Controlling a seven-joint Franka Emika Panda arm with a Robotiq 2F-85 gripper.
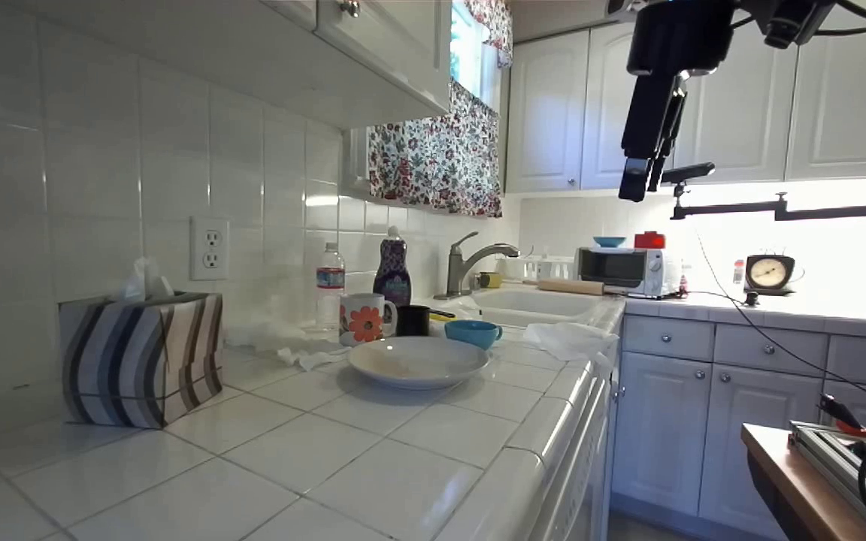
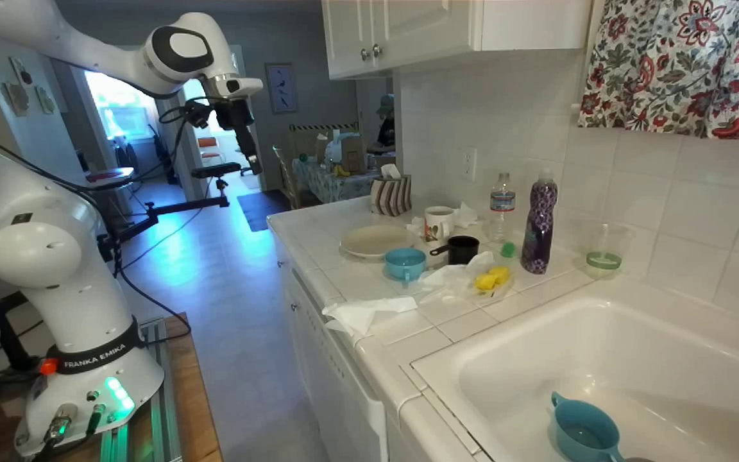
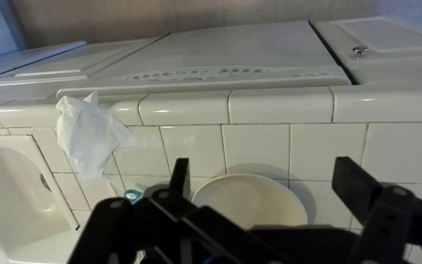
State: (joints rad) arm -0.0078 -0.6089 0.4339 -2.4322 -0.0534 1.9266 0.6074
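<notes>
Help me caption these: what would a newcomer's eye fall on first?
Probably the big white arm, filling the left of an exterior view, its open black hand hanging in the air. Next, the flowery curtain at the window. Then a blue cup near the plate on the counter, and another blue cup in the sink.

Daylight glares through the small bright window (image 1: 466, 52) above the floral fabric curtain (image 1: 437, 158), and the white tiled backsplash (image 1: 854, 252) beyond washes out. Bluish glare streaks the smooth grey floor (image 2: 183, 282). Soft shadows edge the round cream plate (image 3: 249, 201) on the white-tiled counter (image 3: 256, 146); the black gripper (image 3: 263, 175) looks dark, slightly blurred.
</notes>
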